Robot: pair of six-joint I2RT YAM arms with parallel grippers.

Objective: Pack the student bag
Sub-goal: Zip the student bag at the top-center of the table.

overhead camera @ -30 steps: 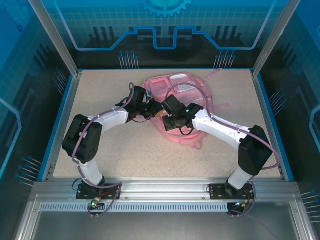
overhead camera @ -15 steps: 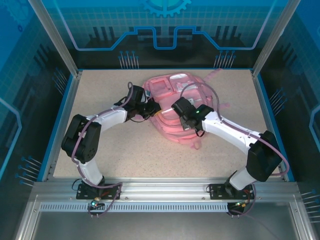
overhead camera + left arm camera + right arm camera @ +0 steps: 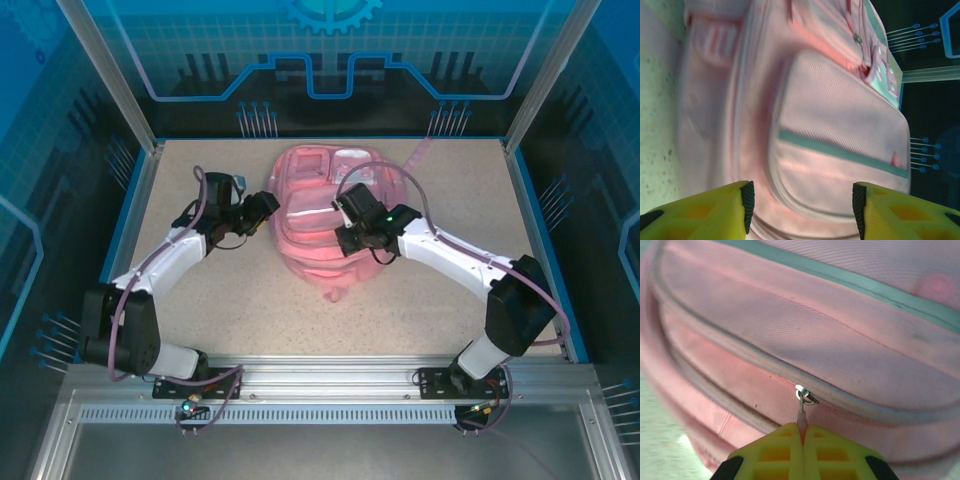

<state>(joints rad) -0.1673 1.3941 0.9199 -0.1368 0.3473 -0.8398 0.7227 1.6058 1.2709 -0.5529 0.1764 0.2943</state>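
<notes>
Zip work is the step in hand, as I judge it. The bag (image 3: 325, 215) lies flat in the far middle of the counter (image 3: 260, 300), front side up. My right end effector (image 3: 802, 429) is on the near right part of the bag, with its yellow fingers pressed together on the thin pink zip pull (image 3: 802, 416). The small metal slider (image 3: 805, 396) sits just above the fingertips. My left end effector (image 3: 800, 205) hangs just beside the left edge of the bag with its fingers spread wide and nothing between them.

To do it well, I would pull along the line of the zip, which curves around the front pocket (image 3: 840, 145), and not away from the fabric. The pull is thin and I think it can slip from the fingers. The bag is soft and may travel with the pull, so the left end effector should press or pinch the fabric near the zip to hold it back.

The fabric is a pink weave with a fine ribbed grain, loose and sagging in folds. The pocket is a rounded, padded panel, crossed by one pale grey-green strip (image 3: 840, 154). The counter is beige and speckled.
</notes>
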